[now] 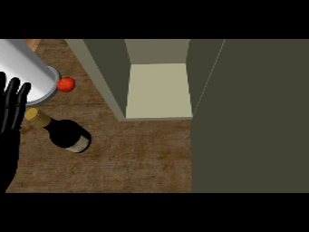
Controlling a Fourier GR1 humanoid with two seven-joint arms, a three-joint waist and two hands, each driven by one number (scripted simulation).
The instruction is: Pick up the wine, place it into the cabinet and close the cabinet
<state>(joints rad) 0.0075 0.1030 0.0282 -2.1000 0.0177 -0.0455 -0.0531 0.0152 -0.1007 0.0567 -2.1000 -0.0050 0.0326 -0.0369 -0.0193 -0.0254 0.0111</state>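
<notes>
The wine bottle (64,132) is dark with a gold cap and stands on the brown wooden counter (137,158), left of centre. My left hand (2,129) shows at the left edge, open with straight fingers pointing up. Its fingers end just left of the bottle's cap, and I cannot tell whether they touch it. The olive cabinet (158,90) stands open at the upper middle, with a pale bare floor inside. Its door (260,118) fills the right side of the view. My right hand does not show.
A pale grey cylinder (23,68) stands at the top left, partly behind my fingertips. A small red fruit (65,84) sits beside it, between the cylinder and the cabinet's left wall (106,77). Bare counter lies in front of the cabinet opening.
</notes>
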